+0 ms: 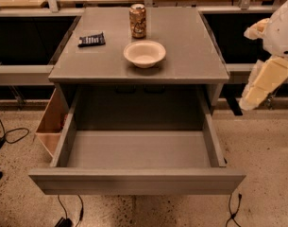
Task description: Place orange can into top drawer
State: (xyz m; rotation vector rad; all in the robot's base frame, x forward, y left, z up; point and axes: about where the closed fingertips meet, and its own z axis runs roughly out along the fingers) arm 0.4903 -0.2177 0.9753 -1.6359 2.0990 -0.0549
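The orange can (138, 20) stands upright at the back of the grey cabinet top (190, 56), just behind a white bowl (144, 53). The top drawer (136, 181) is pulled fully out toward me, and its grey inside is bare. My gripper (264, 83) hangs at the right edge of the view, beside the cabinet's right side, well away from the can and holding nothing that I can see.
A dark flat packet (91, 39) lies on the cabinet top at the left. A small tan wooden box (51, 122) hangs at the cabinet's left side. Cables (6, 136) run over the speckled floor. Dark shelving flanks the cabinet.
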